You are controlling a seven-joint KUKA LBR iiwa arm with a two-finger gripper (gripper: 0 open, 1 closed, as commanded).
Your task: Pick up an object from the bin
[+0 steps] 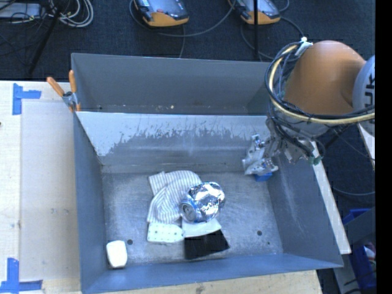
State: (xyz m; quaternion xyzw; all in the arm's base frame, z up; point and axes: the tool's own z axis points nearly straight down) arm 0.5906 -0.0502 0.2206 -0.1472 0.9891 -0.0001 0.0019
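The gripper hangs by the right wall of the bin; released or clenched, I cannot tell. The crushed silver can lies mid-floor on a striped cloth, its long axis running lower-left to upper-right

The bin held one striped cloth, one crushed silver can, one black pad, one white dotted pad and one pale block.

The grey metal bin looked matt and scratched; the crumpled silver can shone glossy; the striped white cloth looked soft.
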